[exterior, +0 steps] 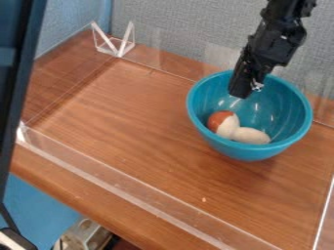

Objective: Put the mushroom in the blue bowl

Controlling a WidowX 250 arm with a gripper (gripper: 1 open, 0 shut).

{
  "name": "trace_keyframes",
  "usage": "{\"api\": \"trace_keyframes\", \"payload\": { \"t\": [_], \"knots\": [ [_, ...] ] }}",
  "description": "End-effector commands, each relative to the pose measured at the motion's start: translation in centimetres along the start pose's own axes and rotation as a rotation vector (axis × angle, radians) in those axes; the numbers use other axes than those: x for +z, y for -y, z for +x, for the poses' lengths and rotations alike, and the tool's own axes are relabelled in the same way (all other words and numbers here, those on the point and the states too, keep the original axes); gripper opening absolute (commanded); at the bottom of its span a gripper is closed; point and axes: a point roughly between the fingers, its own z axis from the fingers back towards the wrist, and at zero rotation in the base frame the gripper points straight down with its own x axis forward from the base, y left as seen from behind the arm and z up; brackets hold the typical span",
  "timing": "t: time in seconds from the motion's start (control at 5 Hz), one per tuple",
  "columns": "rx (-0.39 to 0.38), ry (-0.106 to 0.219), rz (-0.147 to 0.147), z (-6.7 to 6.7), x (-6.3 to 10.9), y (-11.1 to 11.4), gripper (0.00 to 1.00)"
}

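The blue bowl sits on the wooden table at the right. Inside it lies the mushroom, orange-red cap to the left, its cream-white stem to the right. My gripper hangs over the bowl's far-left rim, above the mushroom and apart from it. Its fingers are drawn together with nothing between them.
A low clear acrylic wall runs around the wooden table top. A small clear stand sits at the back left corner. A dark vertical bar blocks the left side of the view.
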Motion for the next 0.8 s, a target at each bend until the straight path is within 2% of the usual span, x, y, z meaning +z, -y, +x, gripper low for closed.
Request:
{"api": "trace_keyframes", "payload": {
  "t": [0.0,0.4,0.6],
  "knots": [
    [-0.06,0.039,0.071,-0.9,2.6,-0.2,0.0],
    [0.016,0.051,0.038,-1.4,1.9,-1.5,0.0],
    [0.081,0.059,0.014,-1.1,2.5,-1.8,0.0]
  ]
}}
